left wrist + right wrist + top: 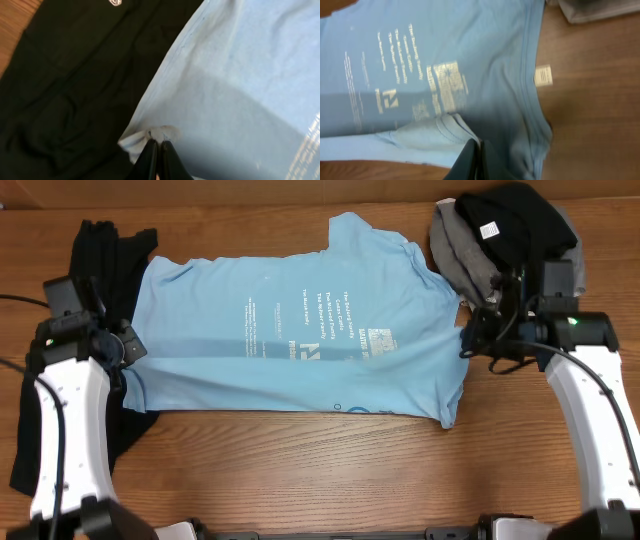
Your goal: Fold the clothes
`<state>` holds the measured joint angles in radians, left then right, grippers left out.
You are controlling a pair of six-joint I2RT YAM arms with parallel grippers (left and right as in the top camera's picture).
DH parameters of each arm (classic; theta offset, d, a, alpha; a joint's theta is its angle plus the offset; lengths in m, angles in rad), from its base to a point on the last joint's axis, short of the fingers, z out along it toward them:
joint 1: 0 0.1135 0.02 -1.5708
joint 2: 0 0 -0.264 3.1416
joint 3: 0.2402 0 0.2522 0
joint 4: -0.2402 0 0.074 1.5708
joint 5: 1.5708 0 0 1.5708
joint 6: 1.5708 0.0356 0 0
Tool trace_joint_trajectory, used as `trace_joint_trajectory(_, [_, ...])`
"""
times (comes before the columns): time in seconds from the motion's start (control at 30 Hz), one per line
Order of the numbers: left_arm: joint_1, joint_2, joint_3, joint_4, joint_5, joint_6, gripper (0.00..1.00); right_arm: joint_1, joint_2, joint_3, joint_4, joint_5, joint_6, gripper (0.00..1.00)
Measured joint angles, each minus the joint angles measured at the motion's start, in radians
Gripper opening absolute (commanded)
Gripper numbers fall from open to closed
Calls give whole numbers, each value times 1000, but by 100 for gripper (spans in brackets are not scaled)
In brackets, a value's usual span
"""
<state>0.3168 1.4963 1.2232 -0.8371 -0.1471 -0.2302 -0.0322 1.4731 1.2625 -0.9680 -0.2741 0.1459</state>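
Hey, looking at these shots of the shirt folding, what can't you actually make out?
- White lettering on the light blue T-shirt: too small in the overhead view, blurred in the right wrist view.
- Black garment: much of it is hidden behind the left arm, overhead.
- Grey and black pile: bunched, partly behind the right arm overhead; item count unclear.
- Small white logo: cut off by the top edge, left wrist view.
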Motion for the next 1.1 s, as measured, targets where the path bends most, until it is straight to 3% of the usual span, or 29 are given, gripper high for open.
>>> trace_joint_trajectory(0.5, [0, 238, -5, 169, 0, -30, 4, 66, 208, 0, 259, -10, -78, 4])
trace_joint_trajectory(0.83, [0, 278, -5, 218, 0, -31, 7, 68, 306, 0, 276, -2, -91, 4])
trace_joint_trajectory(0.87, [0, 279, -5, 219, 0, -31, 16, 68, 307, 0, 278, 2, -91, 16])
trace_joint_trajectory(0.9, [0, 281, -5, 219, 0, -28, 32, 68, 307, 0, 282, 3, -87, 34])
trace_joint_trajectory(0.93, [0, 283, -5, 223, -1, -29, 46, 68, 307, 0, 288, 8, -90, 44])
trace_joint_trajectory(1.1, [0, 285, -5, 253, -3, -13, 90, 68, 307, 6, 267, 16, -93, 58])
